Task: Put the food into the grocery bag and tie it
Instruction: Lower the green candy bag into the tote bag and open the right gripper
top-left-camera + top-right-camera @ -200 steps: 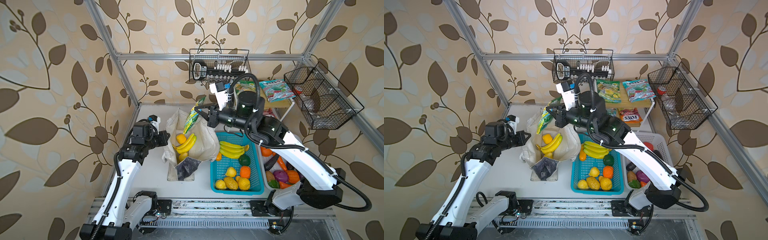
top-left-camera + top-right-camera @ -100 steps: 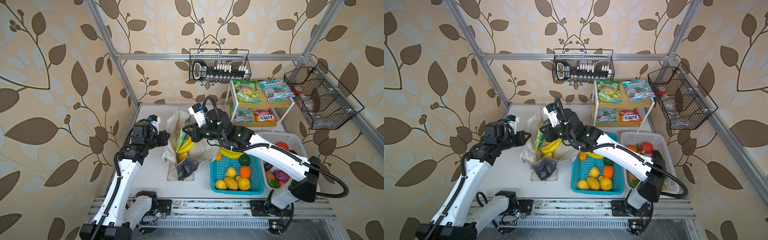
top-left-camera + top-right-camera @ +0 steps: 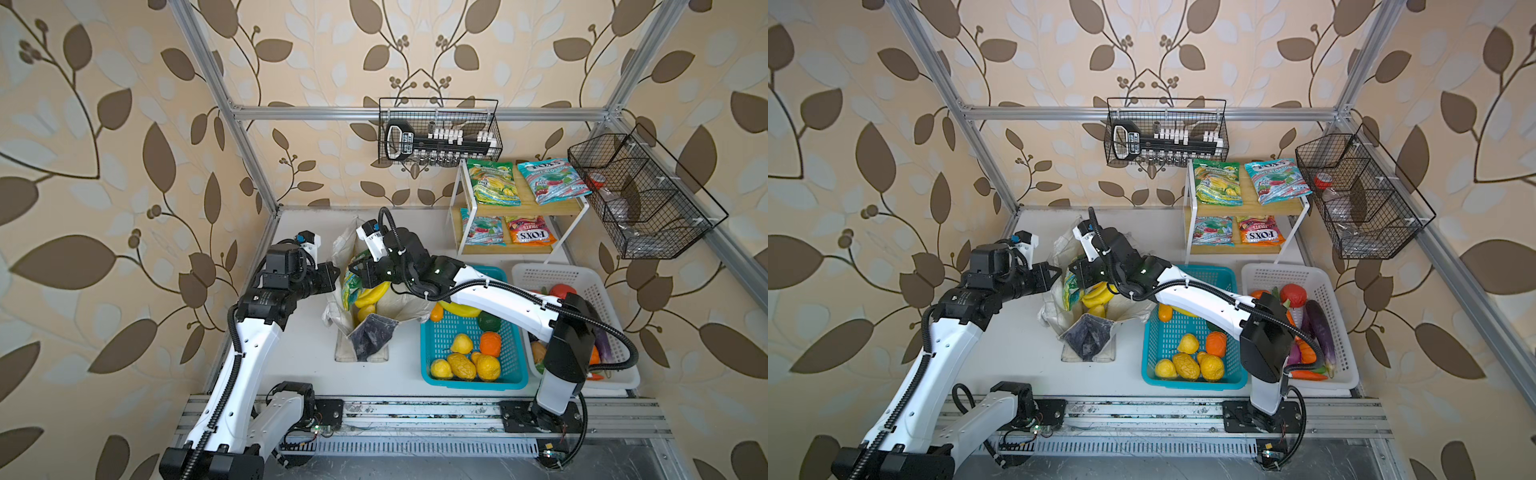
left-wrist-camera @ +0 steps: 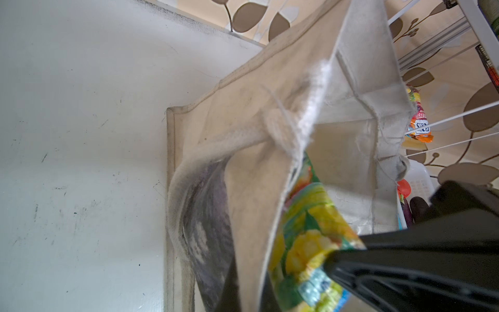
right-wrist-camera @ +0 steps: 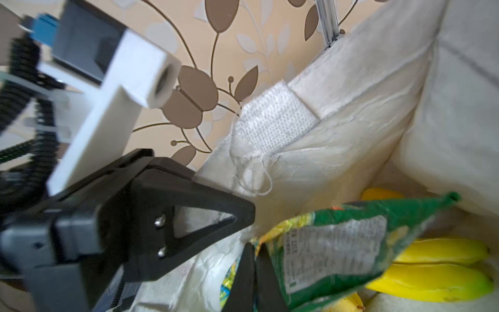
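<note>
The large off-white canvas tote bag (image 3: pixel 405 305) stands open. The left gripper (image 3: pixel 333 277) touches its left rim, jaws together. The right gripper (image 3: pixel 358 275) holds a flat glossy green-yellow snack packet (image 3: pixel 348 293) in the bag's mouth, beside the yellow toy banana bunch (image 3: pixel 372 293) inside.

White arms (image 3: pixel 257 347), black joints (image 3: pixel 266 302), corrugated black cables (image 3: pixel 235 349)

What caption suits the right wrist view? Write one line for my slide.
Right fingers hold a green snack packet over the bananas in the grocery bag.
</note>
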`<state>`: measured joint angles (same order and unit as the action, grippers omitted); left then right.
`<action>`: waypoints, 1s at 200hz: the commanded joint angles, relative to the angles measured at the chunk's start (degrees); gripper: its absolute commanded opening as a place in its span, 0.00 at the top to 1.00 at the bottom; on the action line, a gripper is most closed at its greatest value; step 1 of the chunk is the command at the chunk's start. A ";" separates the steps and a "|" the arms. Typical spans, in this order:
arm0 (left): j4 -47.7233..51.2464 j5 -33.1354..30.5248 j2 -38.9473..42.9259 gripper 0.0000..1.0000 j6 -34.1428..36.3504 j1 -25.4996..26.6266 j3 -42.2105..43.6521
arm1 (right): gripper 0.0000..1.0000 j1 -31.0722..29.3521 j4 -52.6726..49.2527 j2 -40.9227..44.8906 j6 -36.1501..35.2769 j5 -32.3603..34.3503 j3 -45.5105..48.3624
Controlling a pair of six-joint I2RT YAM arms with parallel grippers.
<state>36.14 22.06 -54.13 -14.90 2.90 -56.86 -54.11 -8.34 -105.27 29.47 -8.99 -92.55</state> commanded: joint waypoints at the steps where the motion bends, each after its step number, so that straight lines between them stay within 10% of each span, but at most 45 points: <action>1: -2.31 0.65 0.60 1.00 1.05 -0.61 -0.97 | 1.00 -0.58 4.86 -1.20 0.67 -0.06 -0.57; 200: -2.25 0.81 0.15 1.00 0.98 -0.59 -0.97 | 1.00 -0.39 -8.46 4.67 -6.40 17.91 16.79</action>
<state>35.77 22.06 -54.17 -14.90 2.90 -56.86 -54.00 -12.43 -102.69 25.36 4.43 -77.10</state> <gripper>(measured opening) 0.045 0.047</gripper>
